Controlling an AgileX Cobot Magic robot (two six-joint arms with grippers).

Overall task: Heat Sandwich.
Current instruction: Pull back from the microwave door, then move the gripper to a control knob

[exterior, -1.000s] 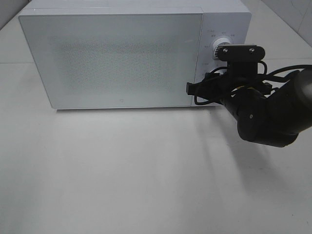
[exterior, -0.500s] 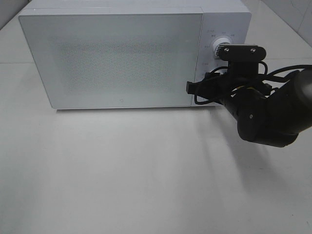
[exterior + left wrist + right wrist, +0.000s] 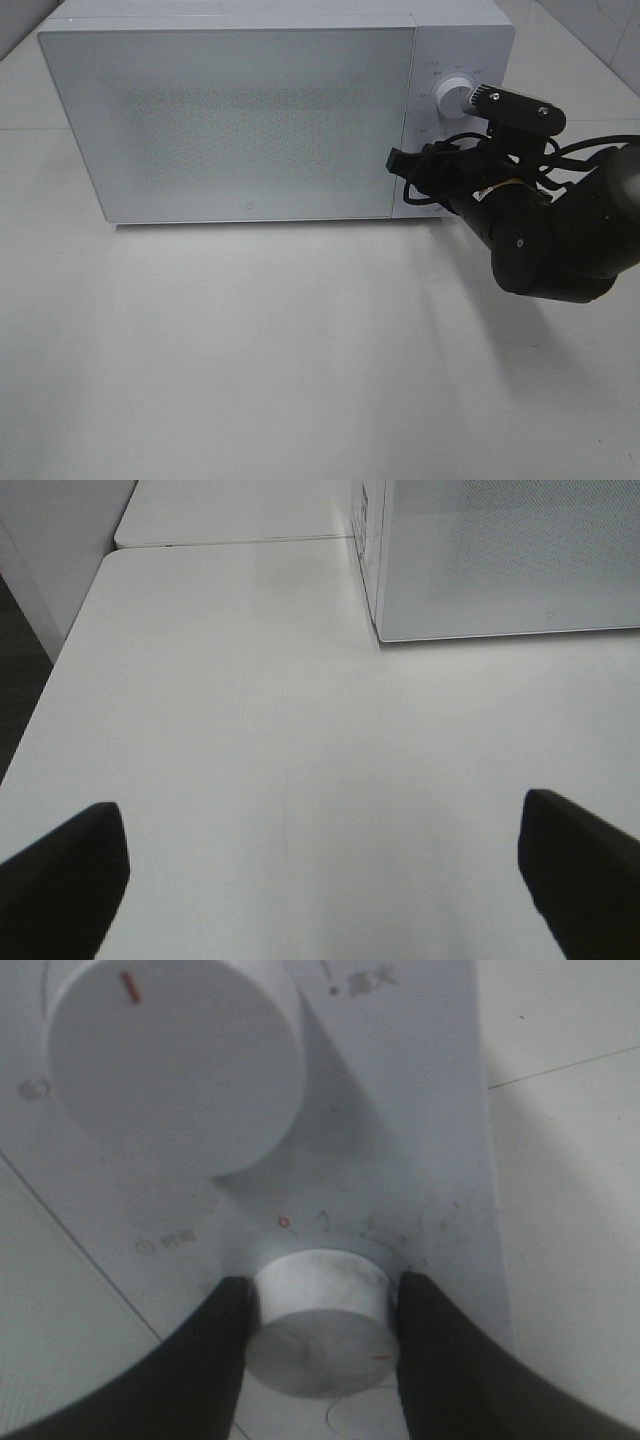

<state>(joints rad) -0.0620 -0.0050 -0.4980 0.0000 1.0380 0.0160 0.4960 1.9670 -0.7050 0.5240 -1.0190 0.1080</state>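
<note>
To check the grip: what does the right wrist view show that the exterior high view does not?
Only the right wrist view: the right gripper closed on the lower knob, and a red mark on each knob. Only the exterior high view: the whole microwave door, closed, and the right arm. Both: the upper knob and the control panel.

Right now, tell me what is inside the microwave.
The door is shut and frosted, so nothing inside shows through it. No sandwich is in view; whether it is in there cannot be told.
</note>
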